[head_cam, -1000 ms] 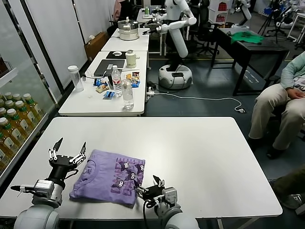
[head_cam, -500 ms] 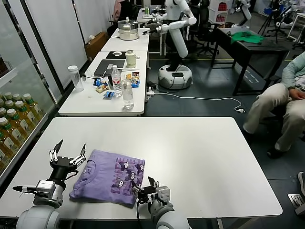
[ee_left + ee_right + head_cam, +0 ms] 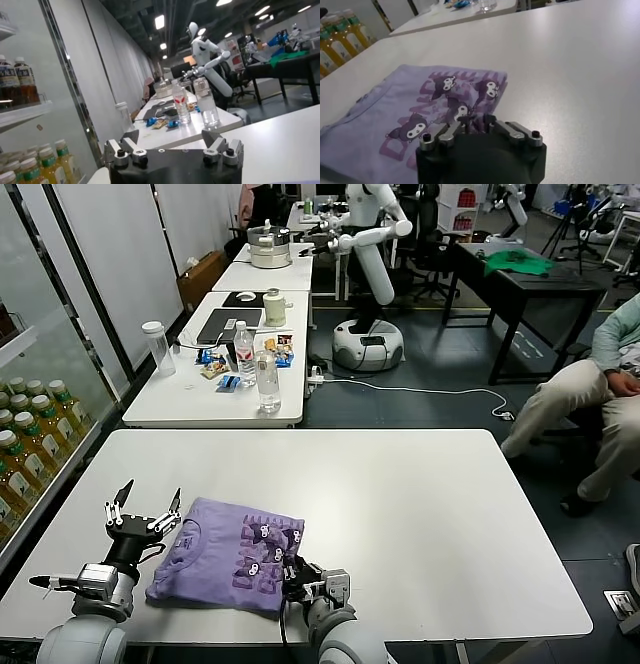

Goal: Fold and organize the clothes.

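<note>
You are gripping the soft, limp T-shirt (image 3: 228, 552) at its 5 o'clock hem: right gripper (image 3: 299, 577) fingers are pinching fabric; left gripper (image 3: 143, 510), at 9 o'clock, is hovering spread wide.

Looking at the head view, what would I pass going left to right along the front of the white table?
Left gripper → lavender T-shirt → right gripper, at the shirt's near right corner → bare table.
</note>
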### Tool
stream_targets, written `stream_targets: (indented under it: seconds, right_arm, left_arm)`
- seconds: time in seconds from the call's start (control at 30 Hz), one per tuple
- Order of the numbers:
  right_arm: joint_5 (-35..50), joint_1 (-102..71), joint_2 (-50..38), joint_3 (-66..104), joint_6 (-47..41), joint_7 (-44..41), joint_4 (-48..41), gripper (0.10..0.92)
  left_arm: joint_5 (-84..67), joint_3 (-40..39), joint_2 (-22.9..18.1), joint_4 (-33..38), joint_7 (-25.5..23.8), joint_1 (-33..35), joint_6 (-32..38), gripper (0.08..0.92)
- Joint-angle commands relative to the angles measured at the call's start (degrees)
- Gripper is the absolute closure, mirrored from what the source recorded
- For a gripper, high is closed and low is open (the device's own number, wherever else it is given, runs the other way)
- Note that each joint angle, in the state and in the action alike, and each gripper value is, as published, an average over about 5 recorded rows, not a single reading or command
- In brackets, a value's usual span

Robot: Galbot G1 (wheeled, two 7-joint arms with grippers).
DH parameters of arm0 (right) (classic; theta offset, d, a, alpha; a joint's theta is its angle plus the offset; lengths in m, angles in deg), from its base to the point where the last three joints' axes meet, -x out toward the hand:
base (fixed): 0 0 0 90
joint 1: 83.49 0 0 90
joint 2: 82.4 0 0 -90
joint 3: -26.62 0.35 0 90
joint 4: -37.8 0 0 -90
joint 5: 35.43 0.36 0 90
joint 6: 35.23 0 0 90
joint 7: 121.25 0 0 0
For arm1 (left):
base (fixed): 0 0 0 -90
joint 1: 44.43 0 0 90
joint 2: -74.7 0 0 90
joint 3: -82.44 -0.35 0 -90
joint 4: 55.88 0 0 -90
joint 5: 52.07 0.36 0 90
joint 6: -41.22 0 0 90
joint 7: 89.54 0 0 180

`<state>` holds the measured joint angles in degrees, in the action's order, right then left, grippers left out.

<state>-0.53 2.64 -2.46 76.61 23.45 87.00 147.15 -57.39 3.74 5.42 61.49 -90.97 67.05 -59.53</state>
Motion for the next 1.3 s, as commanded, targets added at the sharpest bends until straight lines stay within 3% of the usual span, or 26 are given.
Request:
stream_targets:
  seconds: [0.03,0.2,0.5,0.73,1.03,1.3]
  right_arm:
    - [-1.91,1.0,-1.55,2.54,1.22,-2.38,2.88,0.807]
    - [-2.03,2.05,-7.15,10.01,-0.5,-4.1,9.24,0.91]
    - [-2.62,-0.53,-13.46,21.35,-1.62,-11.19,9.3,0.914]
    - [-10.42,-2.37,-12.63,20.99,0.42,-15.73,5.79,0.905]
    - [-16.21,-3.85,-15.09,26.9,5.09,-17.59,9.34,0.676]
    - [-22.45,-4.12,-12.61,31.32,10.54,-19.75,7.22,0.452]
  left_arm:
    - [0.13,0.24,0.28,-0.65,-0.21,-0.01,2.17,0.177]
    - [0.4,0.33,0.59,-1.49,-0.89,-0.1,5.2,0.177]
    - [1.92,-0.86,0.06,-3.22,-2.47,-0.05,9.97,0.177]
    - [3.54,-1.55,-0.69,-4.94,-3.82,0.05,13.59,0.177]
    - [4.14,-2.17,-1.06,-4.9,-4.71,-0.13,15.33,0.177]
    - [4.05,-2.41,-0.53,-5.71,-7.02,-1.05,17.12,0.177]
